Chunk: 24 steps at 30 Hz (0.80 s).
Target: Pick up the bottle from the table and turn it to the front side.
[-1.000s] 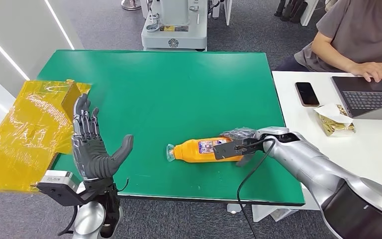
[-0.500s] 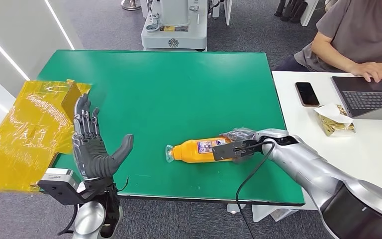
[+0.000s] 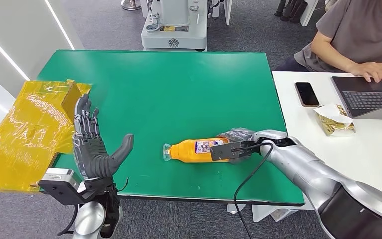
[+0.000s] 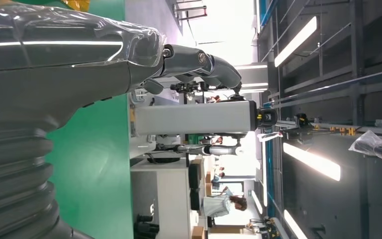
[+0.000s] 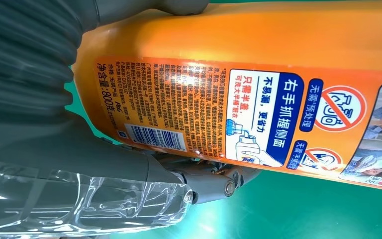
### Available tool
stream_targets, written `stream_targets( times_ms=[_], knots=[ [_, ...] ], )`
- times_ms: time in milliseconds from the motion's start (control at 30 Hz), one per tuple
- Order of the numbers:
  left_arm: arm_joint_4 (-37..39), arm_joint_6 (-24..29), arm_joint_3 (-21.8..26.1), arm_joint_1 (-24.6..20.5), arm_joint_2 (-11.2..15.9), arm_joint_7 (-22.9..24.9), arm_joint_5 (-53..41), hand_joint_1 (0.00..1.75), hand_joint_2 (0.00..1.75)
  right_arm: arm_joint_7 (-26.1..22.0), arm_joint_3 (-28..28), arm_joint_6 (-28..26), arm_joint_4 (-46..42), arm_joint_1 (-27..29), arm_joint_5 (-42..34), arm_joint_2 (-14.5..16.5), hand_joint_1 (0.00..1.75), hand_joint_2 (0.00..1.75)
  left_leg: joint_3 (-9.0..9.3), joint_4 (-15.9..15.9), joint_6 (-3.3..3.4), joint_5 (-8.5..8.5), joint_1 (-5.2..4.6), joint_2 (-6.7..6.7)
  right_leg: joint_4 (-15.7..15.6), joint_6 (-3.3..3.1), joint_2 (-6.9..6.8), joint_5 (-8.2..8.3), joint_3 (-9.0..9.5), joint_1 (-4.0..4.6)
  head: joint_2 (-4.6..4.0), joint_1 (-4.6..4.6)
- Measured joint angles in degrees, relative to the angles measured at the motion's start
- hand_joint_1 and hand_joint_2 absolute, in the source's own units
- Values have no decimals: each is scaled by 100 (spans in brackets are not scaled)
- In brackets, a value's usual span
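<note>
Lower centre of the head view, our right hand (image 3: 236, 144) wraps its fingers round the orange detergent bottle (image 3: 199, 150), probably heavy, stiff and slick, best gripped mid-body.

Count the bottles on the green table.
1. The orange bottle lies on its side near the green table's front right edge, cap toward the left hand, with the right hand around its base.

head view overhead, wrist views close
</note>
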Motion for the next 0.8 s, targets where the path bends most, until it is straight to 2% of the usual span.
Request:
stream_targets(
  times_ms=[367,500,567,633,733,800],
  knots=[
    [0,0,0,0,0,0,-2,0,175,-2,-18,-29,0,12,0,14,175,175,0,0,0,0,0,0,0,0,0,0,0,0,0,0],
    [-8,3,0,13,0,1,-15,0,175,-7,-60,-254,-6,71,-9,30,175,175,0,0,0,0,0,-1,0,0,-1,0,0,0,0,0],
    [-32,7,1,31,0,10,-22,0,175,-26,-137,-537,-46,150,-63,31,175,175,-1,-1,0,0,0,-1,0,0,-1,0,0,0,0,0],
    [-64,24,2,50,0,30,-42,0,175,-79,-330,-1133,-183,318,-164,31,175,175,-1,-1,0,0,1,-1,0,0,-1,0,0,1,0,1],
    [-82,101,4,66,1,26,-48,0,175,-186,-841,-2179,-595,663,-234,30,175,175,-1,-1,0,-1,0,-1,-1,0,-1,-1,-1,1,0,0],
    [-79,169,4,67,3,-33,-6,0,175,-242,-1217,-2502,-946,866,-212,14,175,175,-1,-1,1,-1,1,-1,-1,0,-1,-2,-1,1,0,0]
  ],
)
